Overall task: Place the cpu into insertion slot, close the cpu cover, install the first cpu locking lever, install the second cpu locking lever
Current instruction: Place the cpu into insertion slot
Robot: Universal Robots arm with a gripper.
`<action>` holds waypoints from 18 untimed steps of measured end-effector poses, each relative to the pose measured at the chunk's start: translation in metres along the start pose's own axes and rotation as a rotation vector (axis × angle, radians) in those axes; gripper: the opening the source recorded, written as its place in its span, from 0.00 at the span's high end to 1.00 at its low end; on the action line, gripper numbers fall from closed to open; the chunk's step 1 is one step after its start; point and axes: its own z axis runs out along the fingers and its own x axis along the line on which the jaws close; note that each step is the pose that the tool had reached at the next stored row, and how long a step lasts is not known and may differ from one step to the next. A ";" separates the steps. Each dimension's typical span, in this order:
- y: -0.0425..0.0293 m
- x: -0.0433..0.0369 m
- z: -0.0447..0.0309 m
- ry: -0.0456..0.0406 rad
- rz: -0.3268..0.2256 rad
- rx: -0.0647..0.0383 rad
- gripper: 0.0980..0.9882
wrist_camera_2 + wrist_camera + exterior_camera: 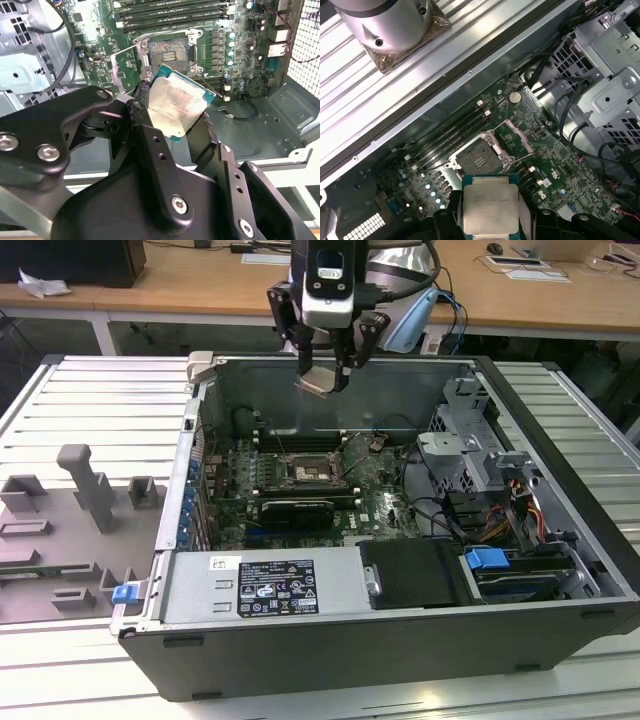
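**A:** What is the gripper (324,370) doing?

**B:** Its fingers (141,117) are clamped on two opposite edges of the cpu (321,381). The chip's pale metal face shows in both wrist views (176,106) (490,202), with a thin green rim around it. In the exterior view it hangs tilted, high over the open computer case (400,645), clear of the board.

**A:** And where is the insertion slot?

**B:** Take the insertion slot (305,472) as the middle of a dial in the exterior view. The gripper and the chip then sit at twelve o'clock, well apart from it and up near the case's far wall. The slot lies on the green motherboard (385,498), and its dark centre is uncovered in both wrist views (167,50) (479,159).

**A:** What about the cpu cover?

**B:** The cpu cover (516,136) is swung up off the slot and stands tilted beside it, hinged at one edge. In the second wrist view its frame (125,67) leans away from the socket.

**A:** What else lies around the dial?

**B:** At six o'clock there is a long black card (296,512) just beside the slot, with the power supply (265,588) beyond it. A metal drive cage (470,445) is at three o'clock. At nine o'clock, outside the case, grey fixtures (90,490) stand on the table (60,660). The memory slots (170,12) run just beside the socket.
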 end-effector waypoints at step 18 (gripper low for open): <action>-0.0003 0.0000 0.0039 -0.0232 0.258 -0.002 0.50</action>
